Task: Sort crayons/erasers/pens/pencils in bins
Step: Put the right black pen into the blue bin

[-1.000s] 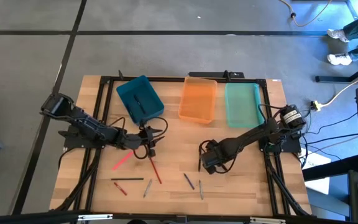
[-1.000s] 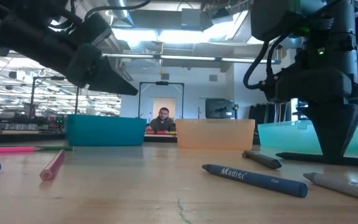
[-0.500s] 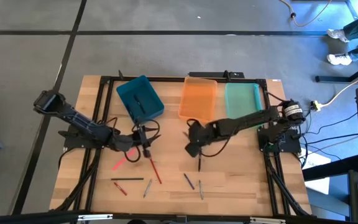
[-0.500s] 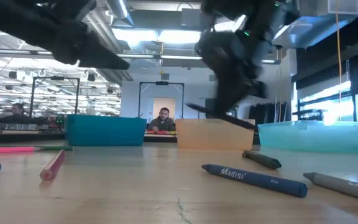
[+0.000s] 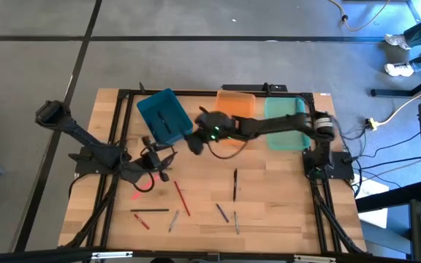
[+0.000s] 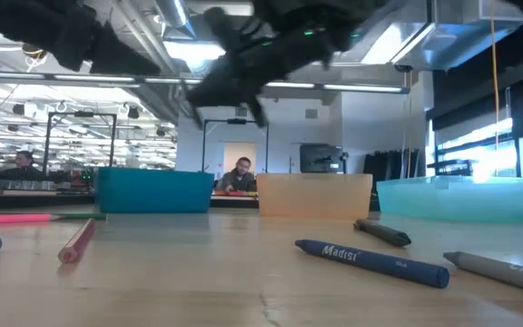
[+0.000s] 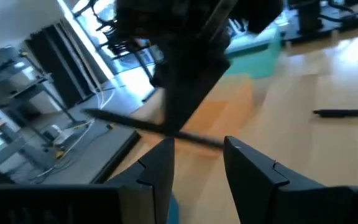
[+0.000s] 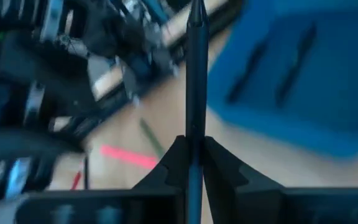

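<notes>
Bins line the table's far edge: the teal bin (image 5: 165, 115) holds two dark sticks, the orange bin (image 5: 234, 117) and mint bin (image 5: 284, 123) show nothing I can make out. The right gripper (image 5: 195, 143), just beside the teal bin, pinches a dark pen (image 8: 194, 81) upright between its fingertips. The left gripper (image 5: 159, 161) hovers with fingers parted and empty, near the pink stick (image 5: 144, 184) on the table.

a person (image 6: 239, 174) sits beyond the wooden table (image 5: 283, 197); black cables (image 5: 397, 157) and a white cord (image 5: 404, 102) cross the grey floor (image 5: 196, 58).
</notes>
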Controlling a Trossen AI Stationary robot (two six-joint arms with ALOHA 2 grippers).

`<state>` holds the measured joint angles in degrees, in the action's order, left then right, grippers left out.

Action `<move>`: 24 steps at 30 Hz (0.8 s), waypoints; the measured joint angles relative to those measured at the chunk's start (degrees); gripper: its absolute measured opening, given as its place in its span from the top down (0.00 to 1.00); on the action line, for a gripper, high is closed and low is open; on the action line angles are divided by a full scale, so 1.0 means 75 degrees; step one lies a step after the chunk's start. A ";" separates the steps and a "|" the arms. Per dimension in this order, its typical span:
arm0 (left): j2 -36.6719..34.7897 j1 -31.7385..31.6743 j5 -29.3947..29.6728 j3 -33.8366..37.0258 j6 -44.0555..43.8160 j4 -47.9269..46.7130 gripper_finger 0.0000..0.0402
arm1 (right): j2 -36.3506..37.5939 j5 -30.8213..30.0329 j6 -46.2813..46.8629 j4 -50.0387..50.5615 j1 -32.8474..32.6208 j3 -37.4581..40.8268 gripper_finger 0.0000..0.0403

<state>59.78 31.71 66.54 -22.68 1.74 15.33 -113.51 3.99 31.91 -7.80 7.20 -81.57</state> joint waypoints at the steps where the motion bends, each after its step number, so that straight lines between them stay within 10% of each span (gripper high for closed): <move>1: -0.0113 0.0061 0.0154 0.0000 -0.0008 -0.0033 0.67 | -0.0292 -0.0046 -0.0184 0.0057 0.0084 -0.0438 0.92; 15: -0.1368 0.0693 0.1468 0.0000 -0.2828 -0.3201 0.68 | -0.3854 -0.1131 -0.1059 0.2250 0.0744 -0.5456 0.91; 24: -0.1875 0.0736 0.0918 0.0000 -0.3180 -0.3587 0.68 | -0.4946 -0.1271 -0.0832 0.3349 0.1061 -0.6656 0.88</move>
<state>45.71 37.23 73.42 -22.68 -22.11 -11.58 -150.61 -5.54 25.67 17.31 15.16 -131.48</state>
